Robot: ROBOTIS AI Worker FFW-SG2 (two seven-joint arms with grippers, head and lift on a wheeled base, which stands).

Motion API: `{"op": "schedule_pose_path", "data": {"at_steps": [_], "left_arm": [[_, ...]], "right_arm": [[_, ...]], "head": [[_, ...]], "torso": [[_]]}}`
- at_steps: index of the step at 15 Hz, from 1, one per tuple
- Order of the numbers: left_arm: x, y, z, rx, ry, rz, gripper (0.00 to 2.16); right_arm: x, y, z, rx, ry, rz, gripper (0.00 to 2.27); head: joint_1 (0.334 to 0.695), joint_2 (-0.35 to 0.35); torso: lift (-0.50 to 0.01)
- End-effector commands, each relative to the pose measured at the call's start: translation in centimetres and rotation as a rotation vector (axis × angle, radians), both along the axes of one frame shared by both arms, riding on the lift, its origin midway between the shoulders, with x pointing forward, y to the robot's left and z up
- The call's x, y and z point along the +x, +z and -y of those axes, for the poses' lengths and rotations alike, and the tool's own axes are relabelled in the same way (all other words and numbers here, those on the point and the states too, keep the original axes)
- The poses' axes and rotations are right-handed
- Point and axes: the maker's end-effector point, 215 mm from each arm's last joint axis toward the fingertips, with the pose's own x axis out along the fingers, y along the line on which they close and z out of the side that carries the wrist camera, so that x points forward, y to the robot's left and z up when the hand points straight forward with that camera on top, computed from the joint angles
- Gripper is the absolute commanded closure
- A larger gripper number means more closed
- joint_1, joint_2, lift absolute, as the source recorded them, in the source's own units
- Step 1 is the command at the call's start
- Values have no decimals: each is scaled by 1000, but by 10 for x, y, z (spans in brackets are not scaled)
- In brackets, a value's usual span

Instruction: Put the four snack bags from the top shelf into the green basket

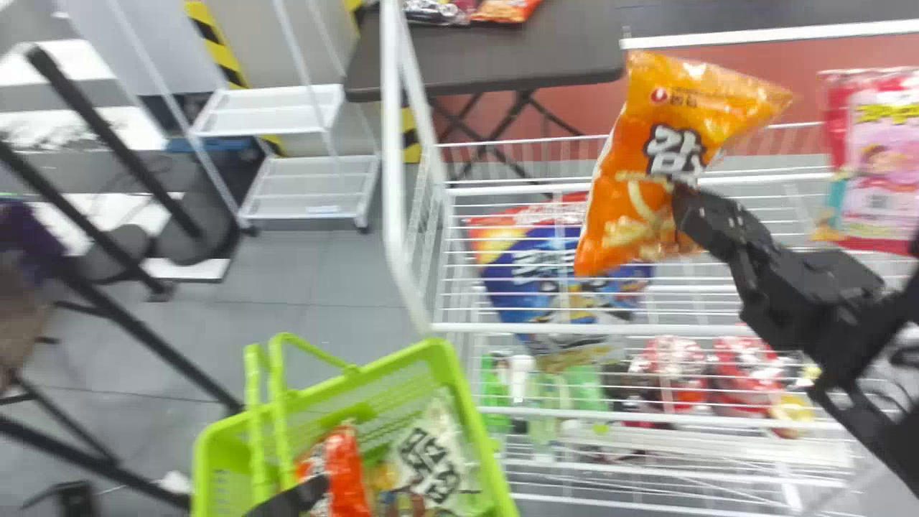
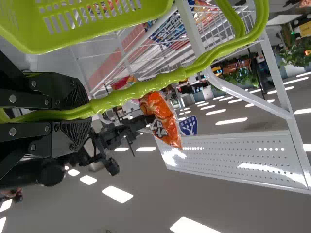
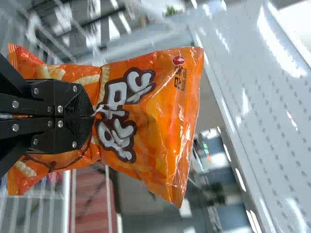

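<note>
Grey floor (image 1: 323,273) runs left of the white wire rack (image 1: 574,329), and look, up over the shelves, the right gripper (image 1: 678,197) has the orange snack bag (image 1: 624,222), jaws pinched on its crumpled film! Down low, the left gripper (image 1: 291,499) clamps the handle (image 2: 141,90) of the green basket (image 1: 449,359), a red-orange bag (image 1: 347,467) and a white bag (image 1: 431,459) inside. Far right, a pink bag (image 1: 883,158).

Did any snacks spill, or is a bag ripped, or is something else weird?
I can't see any spill or rip. The orange snack bag is tilted and bunched up, but the right gripper is pinching it near its middle, so that isn't strange. The white bag lies slanted in the green basket, which looks fine too.
</note>
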Motion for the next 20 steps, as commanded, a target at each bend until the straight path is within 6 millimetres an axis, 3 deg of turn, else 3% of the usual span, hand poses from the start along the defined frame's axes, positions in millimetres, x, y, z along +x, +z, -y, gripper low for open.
{"op": "schedule_pose_path", "data": {"at_steps": [1,3,5,9,11,15,20], "left_arm": [[-1,2,1,-10,-2,5,2145],[0,3,1,-10,-2,7,2145],[0,2,1,-12,-3,6,2145],[1,3,1,-10,-3,11,2145],[2,3,2,-13,-4,10,2145],[3,4,1,-12,-3,13,2145],[4,4,6,-19,-14,18,2145]], "right_arm": [[-53,-20,-64,48,173,-135,2250],[-91,-24,-114,91,329,-215,2250],[-115,-17,-150,150,447,-256,2250],[-148,-59,-199,193,589,-409,2250],[-159,-85,-208,189,611,-487,2250],[-180,-116,-211,134,666,-617,2250],[-176,-126,-268,91,774,-654,2246]], "head": [[695,350],[695,350],[695,350],[695,350],[695,350],[695,350],[695,350]], "torso": [[0],[0],[0],[0],[0],[0],[0]]}}
